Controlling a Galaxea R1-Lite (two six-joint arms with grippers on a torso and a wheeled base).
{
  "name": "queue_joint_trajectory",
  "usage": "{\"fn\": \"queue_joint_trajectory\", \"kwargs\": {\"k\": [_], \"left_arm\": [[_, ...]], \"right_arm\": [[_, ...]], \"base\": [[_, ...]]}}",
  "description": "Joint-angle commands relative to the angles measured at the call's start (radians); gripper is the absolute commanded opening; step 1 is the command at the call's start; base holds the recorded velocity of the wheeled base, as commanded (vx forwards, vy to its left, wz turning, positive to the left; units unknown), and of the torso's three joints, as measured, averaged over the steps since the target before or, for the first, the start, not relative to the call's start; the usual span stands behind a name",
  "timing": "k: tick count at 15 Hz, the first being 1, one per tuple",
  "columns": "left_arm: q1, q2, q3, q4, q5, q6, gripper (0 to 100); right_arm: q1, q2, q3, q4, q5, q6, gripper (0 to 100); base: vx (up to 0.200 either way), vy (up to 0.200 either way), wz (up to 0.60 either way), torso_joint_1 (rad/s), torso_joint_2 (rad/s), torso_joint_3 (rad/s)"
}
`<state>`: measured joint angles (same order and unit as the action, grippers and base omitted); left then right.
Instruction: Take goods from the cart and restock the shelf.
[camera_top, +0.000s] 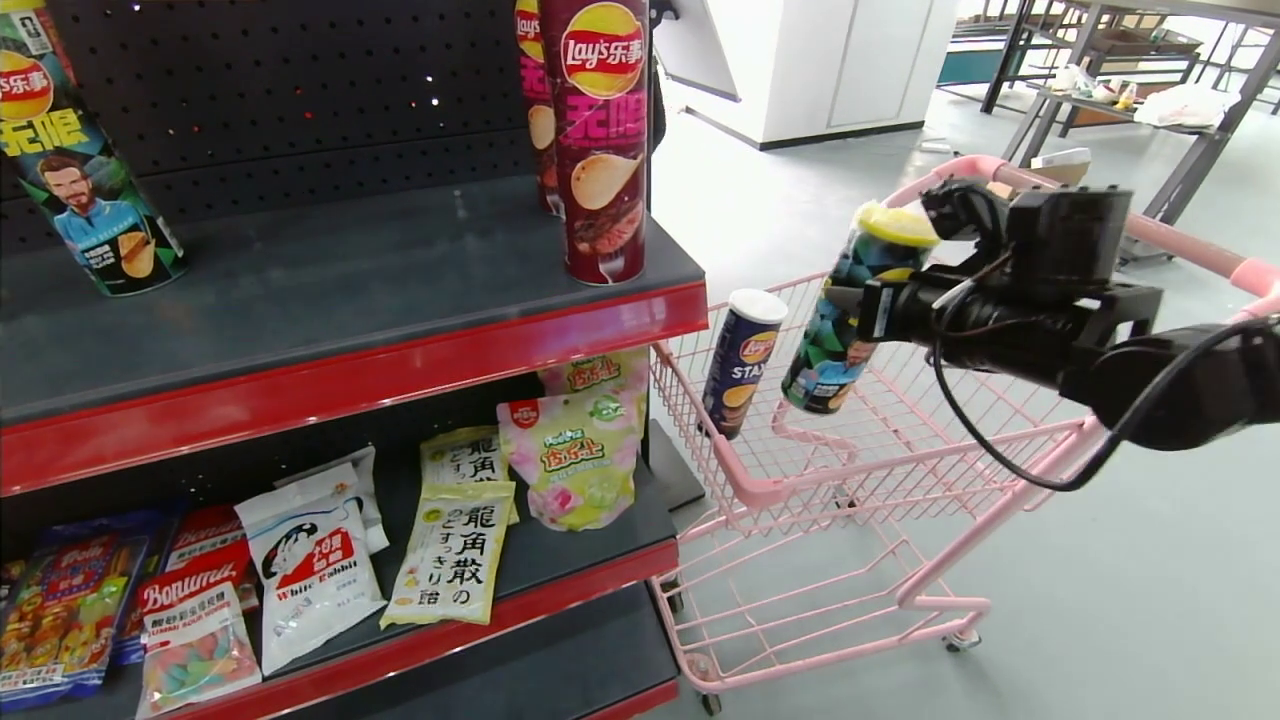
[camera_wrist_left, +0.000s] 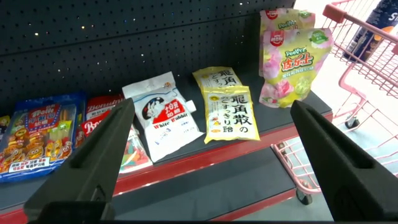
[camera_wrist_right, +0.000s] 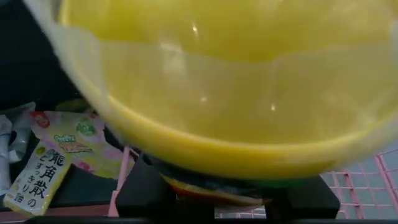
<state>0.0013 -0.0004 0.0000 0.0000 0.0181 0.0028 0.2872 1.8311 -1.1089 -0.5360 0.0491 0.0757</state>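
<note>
Green chip can over pink cart, grey floor

Pink cart — blue can; yellow-lidded can, seemingly green-blue patterned; maroon can.

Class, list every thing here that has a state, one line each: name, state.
right gripper, shut on yellow-lidded chip can
yellow-lidded chip can, held over pink cart
left gripper, open
blue chip can, lidded, leaning in cart
maroon chip can, upright on top shelf
</note>
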Motion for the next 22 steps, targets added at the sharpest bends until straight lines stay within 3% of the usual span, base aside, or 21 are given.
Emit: {"fn": "queue_joint_trajectory", "kwargs": {"k": [1, 4, 5, 6, 8, 13, 18, 22], "left_arm": [[0.0, 0.0, 0.0, 0.0, 0.0, 0.0, 100], [0.0, 0.0, 0.0, 0.0, 0.0, 0.0, 100], [0.0, 0.0, 0.0, 0.0, 0.0, 0.0, 100], [0.0, 0.0, 0.0, 0.0, 0.0, 0.0, 100], [0.0, 0.0, 0.0, 0.0, 0.0, 0.0, 100], [0.0, 0.0, 0.0, 0.0, 0.0, 0.0, 100], [0.0, 0.0, 0.0, 0.0, 0.0, 0.0, 100], [0.0, 0.0, 0.0, 0.0, 0.0, 0.0, 100]], "right_arm": [[0.016, -0.22, -0.054, 0.149, 0.0, -0.005, 0], [0.079, -0.464, -0.015, 0.505, -0.006, -0.005, 0], [0.092, -0.483, -0.011, 0.533, -0.005, -0.005, 0], [0.205, -0.595, 0.075, 0.634, -0.011, 0.033, 0], [0.302, -0.665, 0.187, 0.633, -0.017, 0.053, 0], [0.334, -0.67, 0.322, 0.625, -0.034, 0.03, 0], [0.328, -0.674, 0.328, 0.625, -0.037, -0.022, 0], [0.328, -0.678, 0.32, 0.625, -0.037, -0.027, 0]], "base": [[0.0, 0.0, 0.0, 0.0, 0.0, 0.0], [0.0, 0.0, 0.0, 0.0, 0.0, 0.0], [0.0, 0.0, 0.0, 0.0, 0.0, 0.0], [0.0, 0.0, 0.0, 0.0, 0.0, 0.0], [0.0, 0.0, 0.0, 0.0, 0.0, 0.0], [0.0, 0.0, 0.0, 0.0, 0.0, 0.0], [0.0, 0.0, 0.0, 0.0, 0.0, 0.0], [0.0, 0.0, 0.0, 0.106, -0.39, -0.274]]}}
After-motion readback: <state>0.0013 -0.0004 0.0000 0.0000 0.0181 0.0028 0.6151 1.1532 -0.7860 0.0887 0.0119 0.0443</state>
